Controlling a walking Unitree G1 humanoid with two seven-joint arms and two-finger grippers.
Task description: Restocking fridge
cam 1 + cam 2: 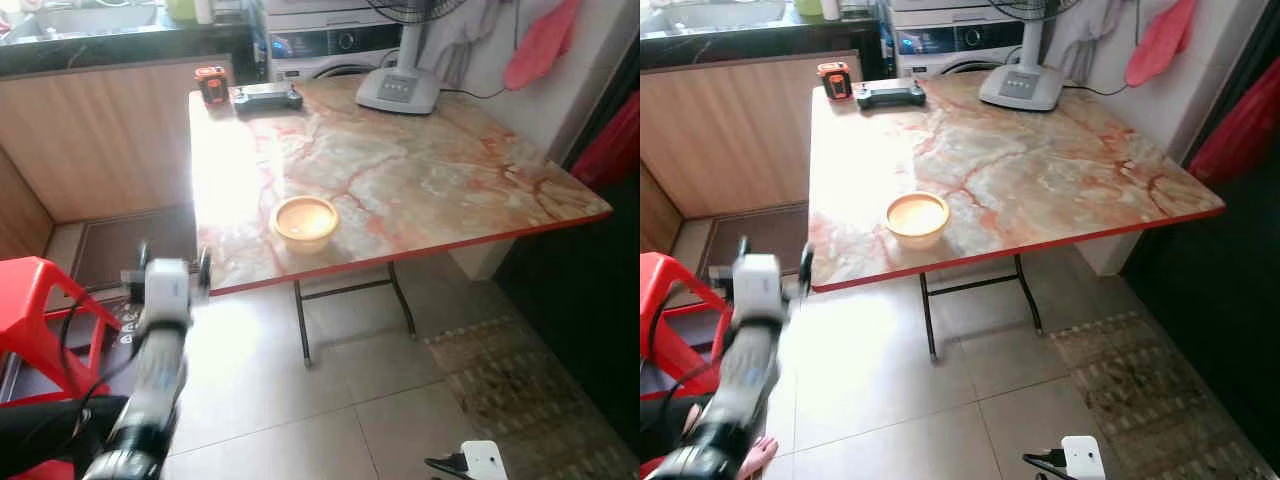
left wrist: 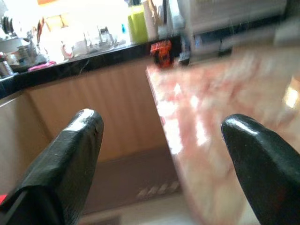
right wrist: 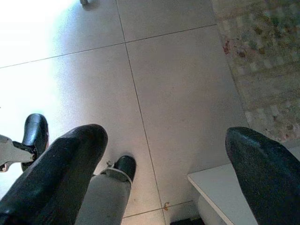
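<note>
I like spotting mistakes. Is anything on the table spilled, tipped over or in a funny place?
Nothing looks spilled or tipped over. The yellow bowl sits upright, but close to the near edge of the marble-look table. The black controller and small orange device lie at the far corner, and the fan base stands level.

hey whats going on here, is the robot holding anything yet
Nothing is held yet. The robot stands before a marble-patterned folding table carrying a small yellow bowl near its front edge. The left gripper is raised beside the table's corner, open and empty. The right gripper hangs open over the tiled floor.
</note>
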